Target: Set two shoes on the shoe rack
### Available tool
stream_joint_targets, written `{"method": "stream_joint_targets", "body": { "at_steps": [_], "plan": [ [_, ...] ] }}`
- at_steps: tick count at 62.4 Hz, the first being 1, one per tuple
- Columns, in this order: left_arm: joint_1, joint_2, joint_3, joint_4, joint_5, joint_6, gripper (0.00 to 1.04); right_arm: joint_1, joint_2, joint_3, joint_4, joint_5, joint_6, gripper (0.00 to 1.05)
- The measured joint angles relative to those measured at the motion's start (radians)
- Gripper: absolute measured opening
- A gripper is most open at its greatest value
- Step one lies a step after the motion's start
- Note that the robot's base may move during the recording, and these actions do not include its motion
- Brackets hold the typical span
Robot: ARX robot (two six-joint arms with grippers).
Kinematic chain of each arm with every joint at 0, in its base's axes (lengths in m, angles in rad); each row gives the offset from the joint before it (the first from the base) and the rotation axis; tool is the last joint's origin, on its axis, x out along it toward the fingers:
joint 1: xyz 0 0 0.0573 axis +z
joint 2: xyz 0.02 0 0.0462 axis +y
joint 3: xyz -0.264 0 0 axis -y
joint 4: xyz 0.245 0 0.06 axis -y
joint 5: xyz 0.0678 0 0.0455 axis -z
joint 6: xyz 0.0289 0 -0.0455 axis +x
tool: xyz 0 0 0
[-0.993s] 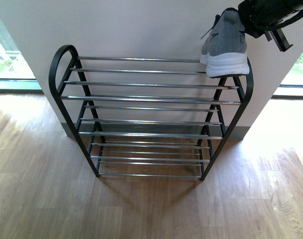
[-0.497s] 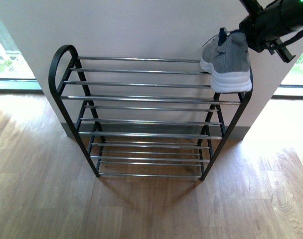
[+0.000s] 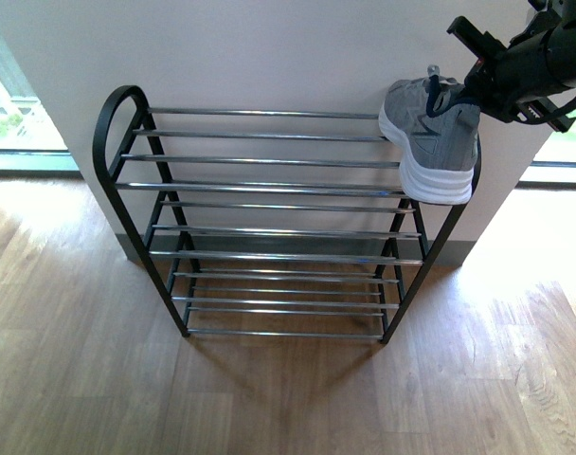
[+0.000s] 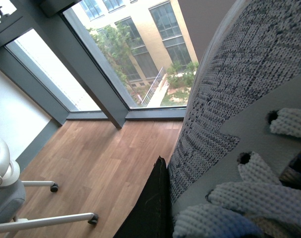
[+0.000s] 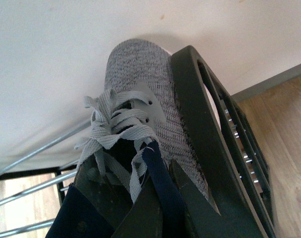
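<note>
Since the grey knit sneaker with white sole [image 3: 435,142], clamped in the right claw [image 3: 465,95], seemed to be set overhanging the black chrome-barred shoe rack [image 3: 125,91], a tumble could be caused by release

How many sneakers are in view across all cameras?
2. One sneaker lies on the shoe rack's top tier, right end, held by the right gripper; another sneaker fills the left wrist view.

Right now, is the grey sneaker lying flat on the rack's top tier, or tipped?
Tipped: the sneaker slopes down across the shoe rack's top bars, its lower end covering the front bar, with the right gripper gripping its collar.
</note>
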Motion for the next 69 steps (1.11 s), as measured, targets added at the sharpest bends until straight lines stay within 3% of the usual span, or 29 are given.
{"method": "stream_joint_targets", "body": {
  "at_steps": [4,18,28,34,36,38,41,47,60,69],
  "plan": [
    [0.000,0.000,0.000,0.000,0.000,0.000,0.02,0.000,0.001,0.000,-0.008,-0.008,-0.025,0.02],
    [0.000,0.000,0.000,0.000,0.000,0.000,0.02,-0.010,-0.007,-0.010,-0.025,-0.006,-0.051,0.58],
    [0.000,0.000,0.000,0.000,0.000,0.000,0.02,-0.033,-0.159,-0.041,-0.181,-0.068,-0.056,0.97],
    [0.000,0.000,0.000,0.000,0.000,0.000,0.02,-0.039,-0.224,-0.040,-0.195,-0.069,-0.060,0.95],
    [0.000,0.000,0.000,0.000,0.000,0.000,0.02,-0.037,-0.227,-0.098,-0.027,0.001,-0.126,0.90],
    [0.000,0.000,0.000,0.000,0.000,0.000,0.02,-0.034,-0.236,-0.214,0.265,0.101,-0.260,0.82],
    [0.000,0.000,0.000,0.000,0.002,0.000,0.02,-0.040,-0.263,-0.409,0.590,0.117,-0.407,0.69],
    [0.000,0.000,0.000,0.000,0.000,0.000,0.02,-0.053,-0.389,-0.685,0.916,0.108,-0.546,0.46],
    [0.000,0.000,0.000,0.000,0.000,0.000,0.02,-0.059,-0.623,-0.985,1.015,0.108,-0.594,0.04],
    [0.000,0.000,0.000,0.000,0.000,0.000,0.02,-0.060,-0.711,-1.102,1.023,0.108,-0.605,0.01]
  ]
}}
